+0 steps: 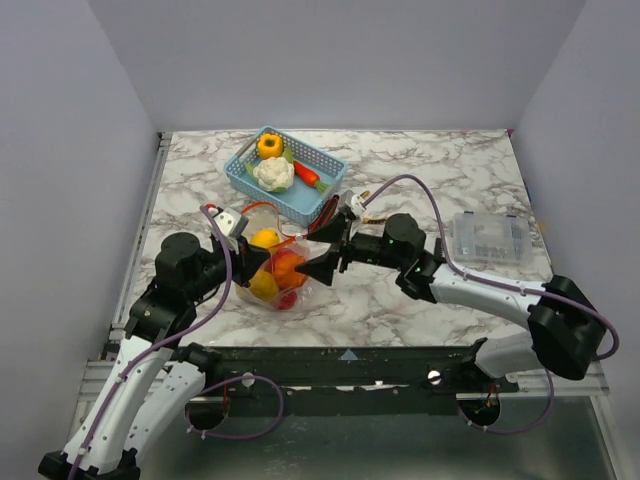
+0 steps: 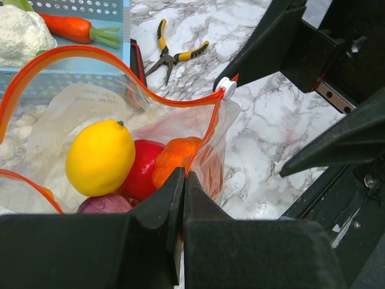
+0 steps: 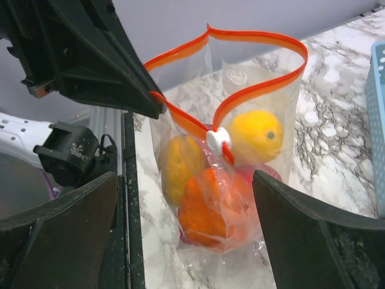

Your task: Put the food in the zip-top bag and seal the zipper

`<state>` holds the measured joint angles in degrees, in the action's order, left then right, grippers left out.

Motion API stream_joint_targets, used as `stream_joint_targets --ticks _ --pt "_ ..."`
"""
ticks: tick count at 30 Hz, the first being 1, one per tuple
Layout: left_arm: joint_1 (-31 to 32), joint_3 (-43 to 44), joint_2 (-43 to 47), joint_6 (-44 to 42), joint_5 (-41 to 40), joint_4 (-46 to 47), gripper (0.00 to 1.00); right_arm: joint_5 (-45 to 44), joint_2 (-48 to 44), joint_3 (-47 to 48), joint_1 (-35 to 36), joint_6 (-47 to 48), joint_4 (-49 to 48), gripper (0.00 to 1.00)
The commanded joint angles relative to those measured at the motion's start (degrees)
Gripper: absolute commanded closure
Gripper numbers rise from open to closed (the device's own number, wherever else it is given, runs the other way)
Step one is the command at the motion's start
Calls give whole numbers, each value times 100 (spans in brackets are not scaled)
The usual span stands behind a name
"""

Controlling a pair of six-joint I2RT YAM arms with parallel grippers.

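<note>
Clear plastic forms the bag [image 2: 84, 102], its near edge pinched in the tightly closed left gripper [image 2: 183, 176]; the right gripper [image 3: 185, 176] gapes wide just beside it, holding nothing. Inside sit a lemon [image 2: 99, 158] and red, orange and purple fruit [image 2: 144, 174]; beyond, a blue basket [image 1: 245, 175] holds cauliflower [image 1: 272, 173], carrot [image 1: 306, 174] and pepper [image 1: 269, 145].

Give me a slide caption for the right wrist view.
Open right end effector flanks the zip-top bag of food; zipper wide open, white slider at one end.
</note>
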<state>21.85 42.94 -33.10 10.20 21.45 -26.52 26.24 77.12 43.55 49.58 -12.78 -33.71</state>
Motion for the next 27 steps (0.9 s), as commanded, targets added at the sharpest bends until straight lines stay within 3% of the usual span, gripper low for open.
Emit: stream_joint_targets --ticks 1,7,10,15,20,25,27 --pt "2 21 21 73 -14 196 100 864 549 116 -420 -634 -1188 6" --pt "4 40 29 125 34 219 100 2036 1113 457 -507 -1096 -1673 12" --pt "4 63 14 133 34 205 100 2291 1360 546 -504 -1478 -1938 23" --pt "3 126 -21 149 33 138 100 2492 1718 628 -508 -2020 -2503 57" --pt "-3 278 -37 158 -22 -61 100 2546 1782 686 -503 -2057 -2524 98" --pt "3 631 -104 158 -137 -370 98 2493 1576 742 -514 -1757 -2083 100" --pt "4 839 -193 172 -83 -472 82 2498 1468 877 -512 -1522 -1639 100"
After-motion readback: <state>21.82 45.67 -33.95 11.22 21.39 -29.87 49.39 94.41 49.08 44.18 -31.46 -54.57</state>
